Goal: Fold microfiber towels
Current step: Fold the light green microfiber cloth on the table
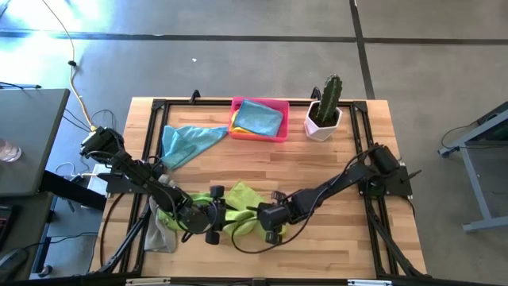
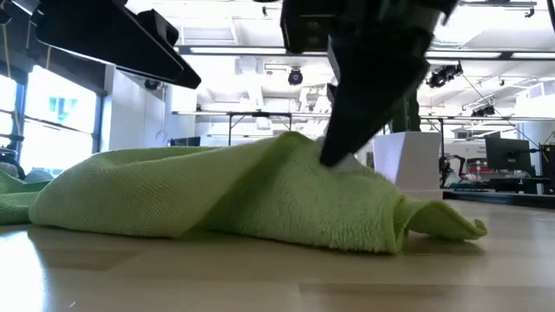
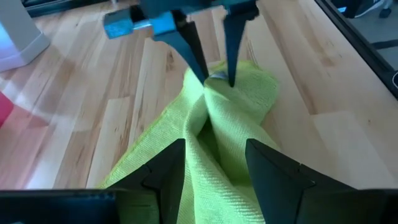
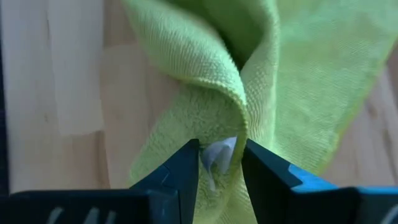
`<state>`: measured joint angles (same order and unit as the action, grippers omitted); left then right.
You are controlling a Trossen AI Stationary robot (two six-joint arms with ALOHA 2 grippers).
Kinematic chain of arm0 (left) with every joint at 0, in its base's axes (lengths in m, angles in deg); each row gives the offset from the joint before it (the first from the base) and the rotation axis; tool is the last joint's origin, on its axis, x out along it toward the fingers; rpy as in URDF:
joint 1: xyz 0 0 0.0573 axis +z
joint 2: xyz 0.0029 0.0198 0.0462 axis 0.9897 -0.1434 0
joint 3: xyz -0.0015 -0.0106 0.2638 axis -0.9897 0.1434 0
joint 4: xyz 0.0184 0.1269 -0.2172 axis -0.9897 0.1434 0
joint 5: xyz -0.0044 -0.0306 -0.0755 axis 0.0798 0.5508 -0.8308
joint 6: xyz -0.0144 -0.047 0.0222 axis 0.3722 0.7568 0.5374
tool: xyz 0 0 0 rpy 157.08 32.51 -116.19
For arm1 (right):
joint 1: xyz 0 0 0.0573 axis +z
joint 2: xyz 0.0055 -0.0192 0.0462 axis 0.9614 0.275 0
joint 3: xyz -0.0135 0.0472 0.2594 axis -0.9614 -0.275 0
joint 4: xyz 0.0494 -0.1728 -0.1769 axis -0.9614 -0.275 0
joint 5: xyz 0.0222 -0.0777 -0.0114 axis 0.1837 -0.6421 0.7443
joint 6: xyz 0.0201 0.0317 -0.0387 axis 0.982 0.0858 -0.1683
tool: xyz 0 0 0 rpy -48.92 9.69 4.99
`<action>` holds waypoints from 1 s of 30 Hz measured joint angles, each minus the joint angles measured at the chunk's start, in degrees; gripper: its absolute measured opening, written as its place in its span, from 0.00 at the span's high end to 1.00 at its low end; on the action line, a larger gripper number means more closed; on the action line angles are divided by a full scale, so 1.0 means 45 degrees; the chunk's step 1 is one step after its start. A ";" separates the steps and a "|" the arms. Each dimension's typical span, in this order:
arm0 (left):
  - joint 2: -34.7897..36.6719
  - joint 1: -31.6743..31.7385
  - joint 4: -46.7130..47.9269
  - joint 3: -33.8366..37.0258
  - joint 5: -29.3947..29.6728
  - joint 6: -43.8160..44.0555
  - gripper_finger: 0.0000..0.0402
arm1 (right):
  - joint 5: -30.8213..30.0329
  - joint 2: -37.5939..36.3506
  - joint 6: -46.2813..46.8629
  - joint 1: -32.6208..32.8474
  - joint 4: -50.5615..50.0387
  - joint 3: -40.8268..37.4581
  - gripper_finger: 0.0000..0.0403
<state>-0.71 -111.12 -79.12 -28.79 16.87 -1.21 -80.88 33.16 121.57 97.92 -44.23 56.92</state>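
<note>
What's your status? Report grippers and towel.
Left gripper astride green towel, fingers apart. Right gripper astride a fold at its white tag, grip open. Nothing in the way.

Right tool low, left (image 1: 213, 214) parted, right (image 1: 274, 216) narrowly parted.

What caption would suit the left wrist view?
Two end effectors gather a rumpled lime green microfiber towel on the wooden table.
</note>
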 joint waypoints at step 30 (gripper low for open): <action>0.0010 0.0209 0.0107 0.0000 0.0003 0.0000 0.60 | 0.0208 0.0061 -0.0244 0.1273 0.2460 0.0005 0.72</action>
<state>-0.66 -110.18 -78.64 -28.79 16.88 -1.21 -79.94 33.44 120.47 103.65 -33.16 56.94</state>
